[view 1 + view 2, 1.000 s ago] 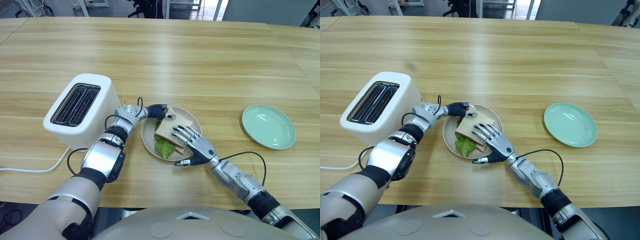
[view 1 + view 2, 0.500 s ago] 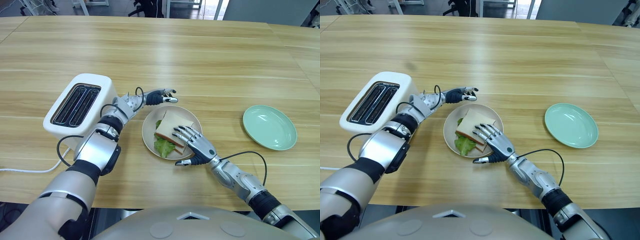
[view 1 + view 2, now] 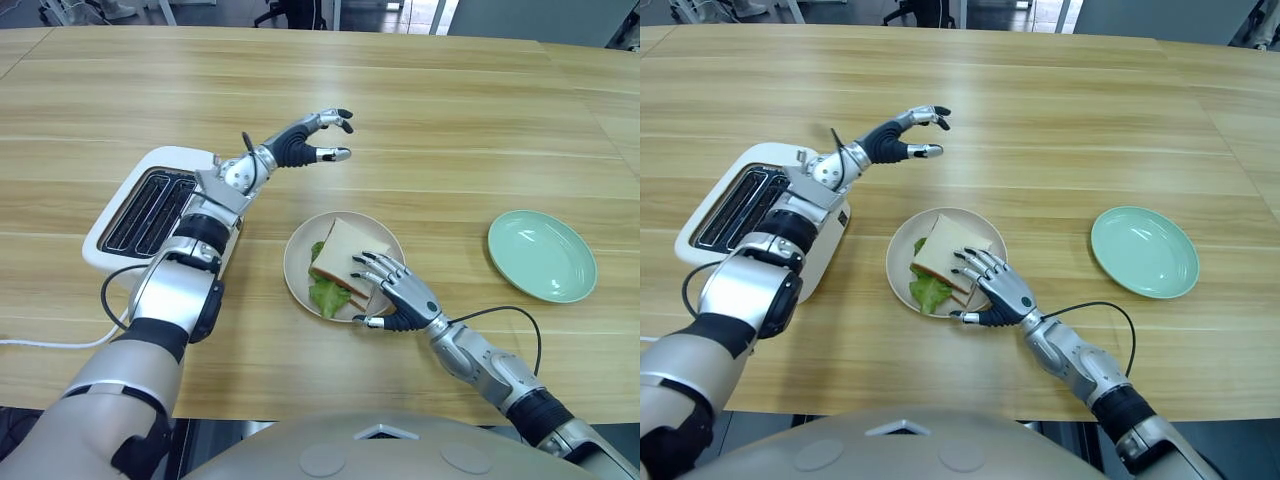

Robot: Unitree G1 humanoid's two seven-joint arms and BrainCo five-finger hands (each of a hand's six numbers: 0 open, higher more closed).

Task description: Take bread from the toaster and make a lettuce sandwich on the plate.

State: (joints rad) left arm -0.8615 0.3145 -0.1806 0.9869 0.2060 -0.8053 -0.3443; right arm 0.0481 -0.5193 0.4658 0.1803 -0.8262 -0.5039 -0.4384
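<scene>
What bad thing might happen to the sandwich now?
The right hand rests on the top bread, so pulling away might drag the slice off the lettuce. The left hand hangs open just past the toaster and might knock it on the way back.

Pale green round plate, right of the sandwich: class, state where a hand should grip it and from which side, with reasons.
Probably its raised rim at the near edge, coming from the robot's side: the pale green round plate lies flat and empty, so only the lip offers a hold.
</scene>
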